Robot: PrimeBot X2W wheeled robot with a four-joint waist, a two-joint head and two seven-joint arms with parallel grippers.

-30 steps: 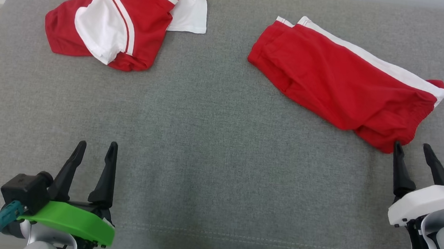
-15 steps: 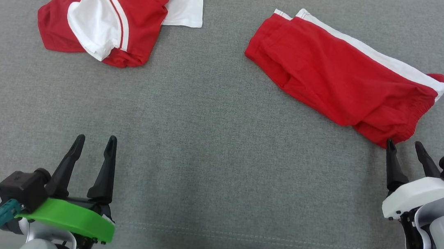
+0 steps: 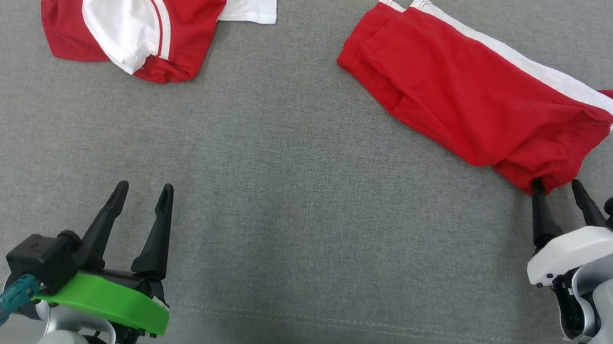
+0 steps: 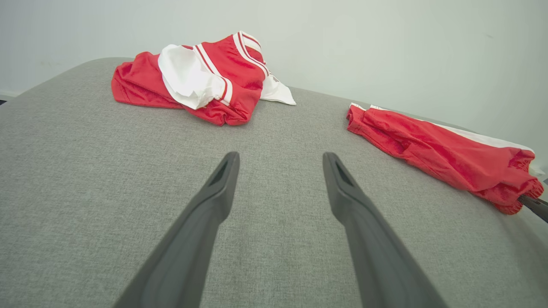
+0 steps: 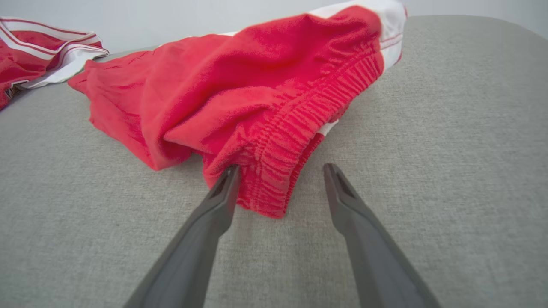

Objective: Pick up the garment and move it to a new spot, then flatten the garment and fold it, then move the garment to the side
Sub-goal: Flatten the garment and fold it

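Note:
The garment, red shorts (image 3: 474, 93) with a white side stripe, lies rumpled at the right of the grey cushion (image 3: 294, 182). My right gripper (image 3: 556, 184) is open at the shorts' near elastic waistband corner. In the right wrist view the gripper (image 5: 281, 169) straddles that waistband (image 5: 278, 171), and its left fingertip (image 5: 229, 175) touches the red cloth (image 5: 239, 98). My left gripper (image 3: 145, 185) stands open over bare cushion at the lower left, holding nothing. In the left wrist view the left gripper (image 4: 280, 156) points between the shorts (image 4: 441, 154) and the other garment.
A second garment, a crumpled red and white jersey (image 3: 146, 13), lies at the back left, seen too as the jersey (image 4: 205, 77) and the jersey (image 5: 38, 47). A pale wall (image 4: 385, 42) rises behind the cushion. A seam (image 3: 325, 321) runs along the cushion's front.
The whole head picture has shifted, so the camera moved. My right gripper has edged forward onto the shorts' waistband corner. Both grippers stay open.

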